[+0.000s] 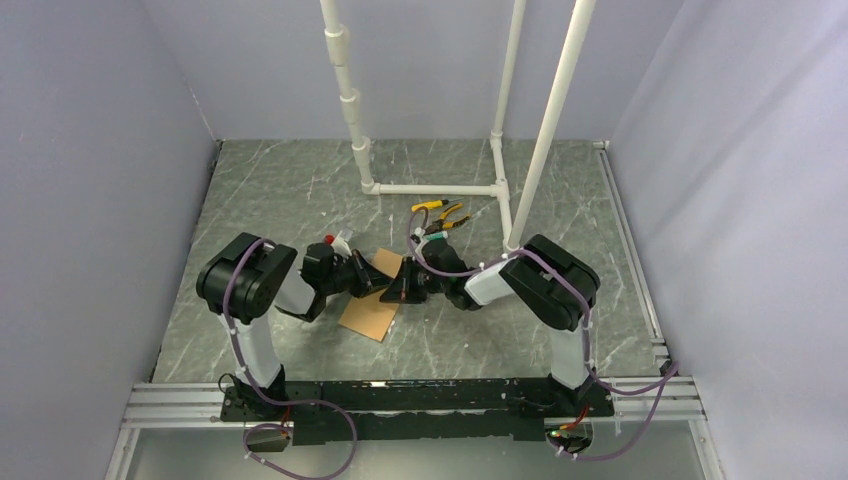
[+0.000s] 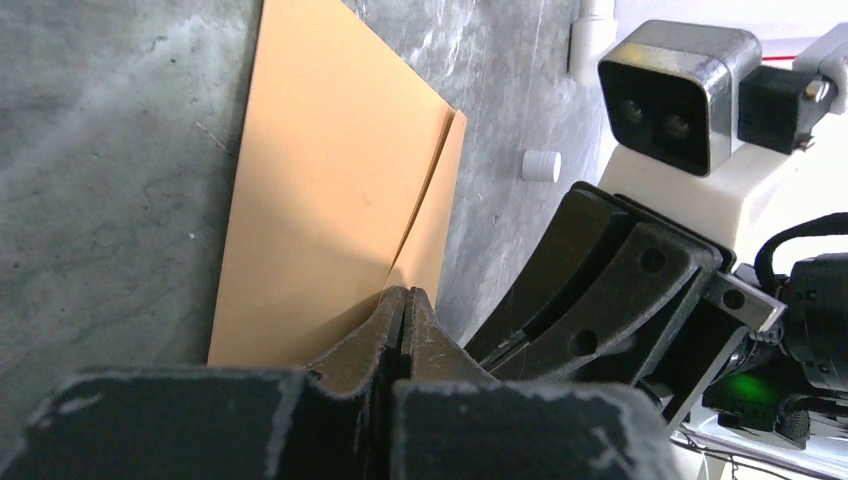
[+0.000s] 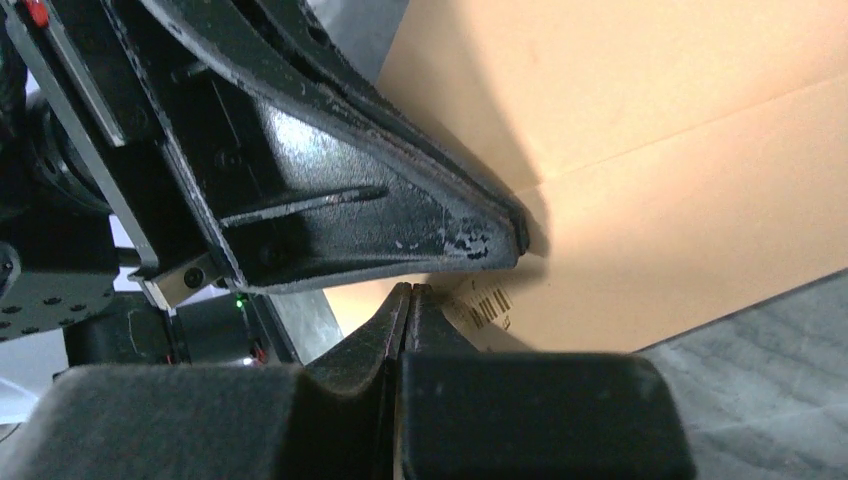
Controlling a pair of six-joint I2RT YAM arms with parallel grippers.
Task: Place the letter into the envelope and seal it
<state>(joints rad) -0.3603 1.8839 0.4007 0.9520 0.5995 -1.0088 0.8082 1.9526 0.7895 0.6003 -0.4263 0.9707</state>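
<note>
- Top view: envelope (image 1: 368, 312) flat on table (image 1: 290, 190), between both arms.
- Left wrist: left gripper (image 2: 404, 296) pressed together at envelope edge.
- Right wrist only: right gripper (image 3: 410, 290) pressed together beside barcode (image 3: 488, 303).

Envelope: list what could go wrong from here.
1. The left gripper and right gripper are shut, tips almost meeting over the envelope; any sideways move could knock them together.
2. Both tips sit over the paper; if either pinches it, which I cannot tell, pulling apart might crease or tear it.
3. The envelope lies loose on the smooth table and could slide.
</note>
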